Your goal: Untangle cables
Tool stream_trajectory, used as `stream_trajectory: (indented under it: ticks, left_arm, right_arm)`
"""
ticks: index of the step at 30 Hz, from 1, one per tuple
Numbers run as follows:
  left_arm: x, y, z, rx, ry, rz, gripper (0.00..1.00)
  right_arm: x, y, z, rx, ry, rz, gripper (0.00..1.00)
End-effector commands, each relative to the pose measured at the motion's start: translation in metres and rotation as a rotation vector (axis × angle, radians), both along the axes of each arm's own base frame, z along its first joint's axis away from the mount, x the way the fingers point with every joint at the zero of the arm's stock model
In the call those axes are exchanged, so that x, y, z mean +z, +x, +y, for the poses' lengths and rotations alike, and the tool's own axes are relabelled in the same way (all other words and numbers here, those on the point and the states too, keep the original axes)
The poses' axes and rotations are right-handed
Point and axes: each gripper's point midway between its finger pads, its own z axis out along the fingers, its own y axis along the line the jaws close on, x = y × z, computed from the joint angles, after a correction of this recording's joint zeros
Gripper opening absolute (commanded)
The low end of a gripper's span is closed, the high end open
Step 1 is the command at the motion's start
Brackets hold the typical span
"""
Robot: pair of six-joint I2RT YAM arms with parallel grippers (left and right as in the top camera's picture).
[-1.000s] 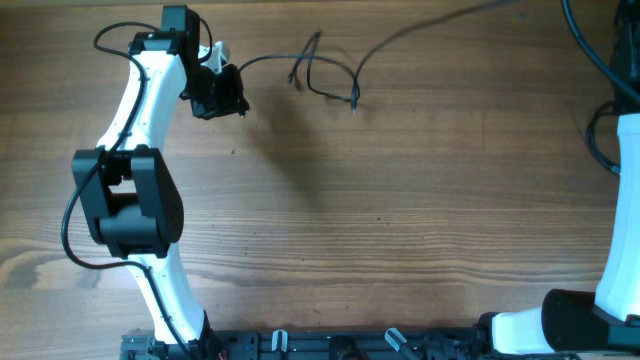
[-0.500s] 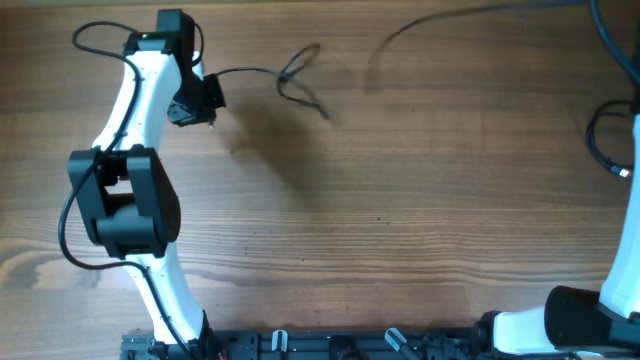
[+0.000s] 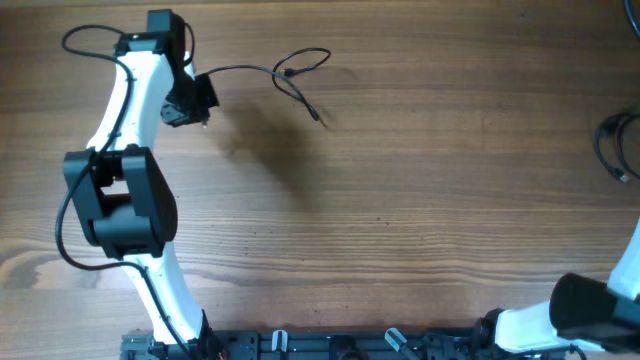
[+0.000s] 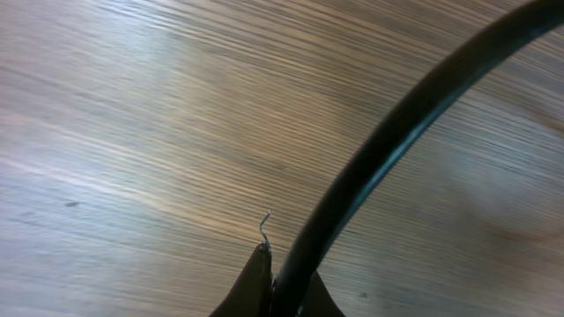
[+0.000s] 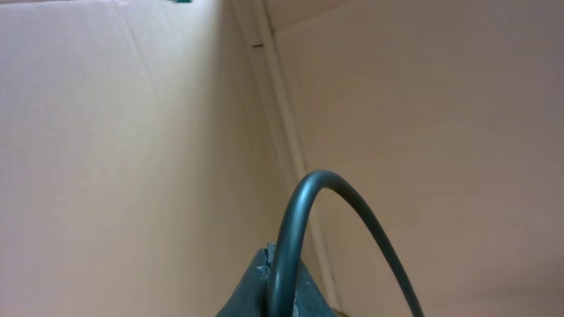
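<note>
The left gripper [image 3: 190, 103] is closed on one end of a looped cord [image 3: 300, 68] that lies on the table [image 3: 400, 220] near the far edge, toward the far-left corner. From the fingers it runs right, curls into a single open loop and trails off to a small plug end pointing back toward the left gripper. It looks light, limp and thin, so it should drag easily across the wood, slip through a loose pinch, and snag where the strand crosses itself. The plug end or the straight run just beside it seems the safest hold. The overhead view gives the whole lie of this cord but hides the grip. The left wrist view fills that in, showing the fingertips pinched tight around the black strand just above the wood grain. The right gripper [image 5: 275, 283] is outside the overhead view. Its own camera shows it clamped on a second cord [image 5: 304, 198], raised against pale panels, with no table visible.
</note>
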Motion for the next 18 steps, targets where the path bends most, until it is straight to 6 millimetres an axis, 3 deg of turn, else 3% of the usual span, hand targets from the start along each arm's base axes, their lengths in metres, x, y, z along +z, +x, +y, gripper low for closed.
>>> stream_trajectory:
  ticks: [1, 4, 11, 15, 18]
  left_arm:
    - [-0.005, 0.002, -0.035, -0.057, -0.063, 0.001, 0.04]
    - [-0.004, 0.004, -0.048, -0.088, -0.063, -0.013, 0.04]
    - [-0.003, 0.008, -0.074, -0.144, -0.065, -0.040, 0.04]
    - [-0.004, 0.006, -0.079, -0.157, -0.065, -0.037, 0.04]
    - [-0.004, 0.005, -0.081, -0.161, -0.065, -0.034, 0.04]
  right_arm:
    - [-0.016, 0.039, 0.002, 0.073, -0.045, 0.026, 0.04]
    - [-0.013, 0.059, 0.005, 0.122, -0.091, -0.016, 0.04]
    - [-0.010, 0.081, -0.002, 0.116, -0.133, -0.124, 0.05]
    - [-0.047, 0.108, -0.010, 0.119, -0.110, -0.059, 0.04]
    - [-0.096, 0.135, -0.018, 0.123, -0.082, 0.041, 0.04]
